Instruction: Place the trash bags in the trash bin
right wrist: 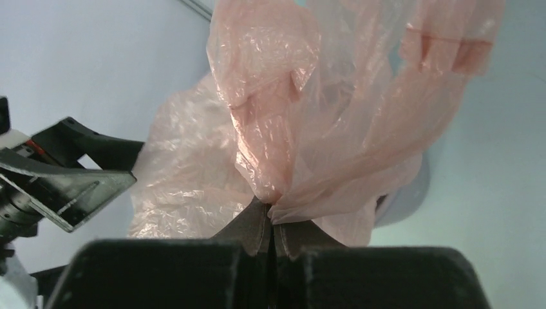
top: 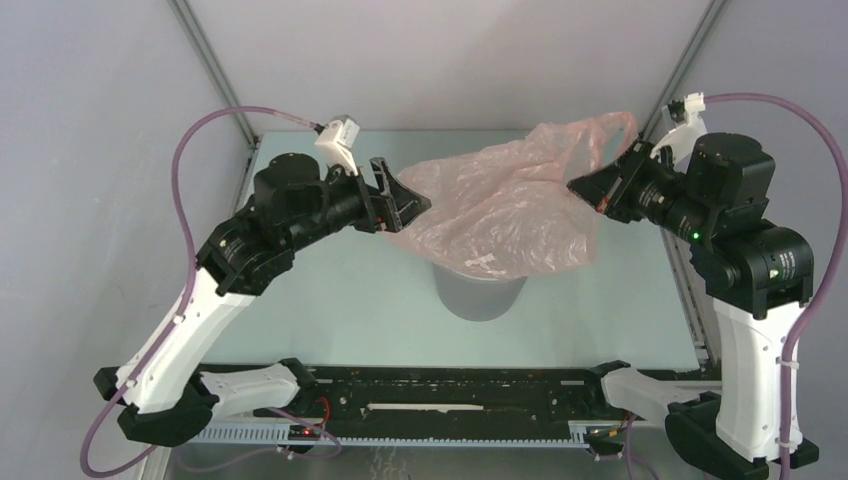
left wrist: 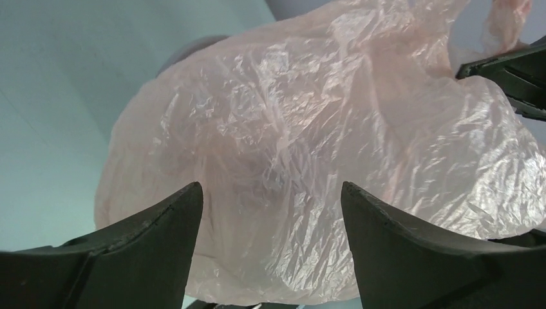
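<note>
The pale-pink trash bag hangs spread in the air between my two grippers, its lower part draped over the mouth of the light-grey trash bin. My right gripper is shut on a bunched right edge of the bag; the right wrist view shows the gripper pinching the film, with the bin's rim behind. My left gripper is open at the bag's left edge. In the left wrist view the gripper has its fingers wide apart, with the bag just beyond them and the bin partly hidden behind it.
The bin stands mid-table on the pale green tabletop. Metal frame posts rise at the back left and back right. A black rail runs along the near edge between the arm bases. Purple cables loop off both arms.
</note>
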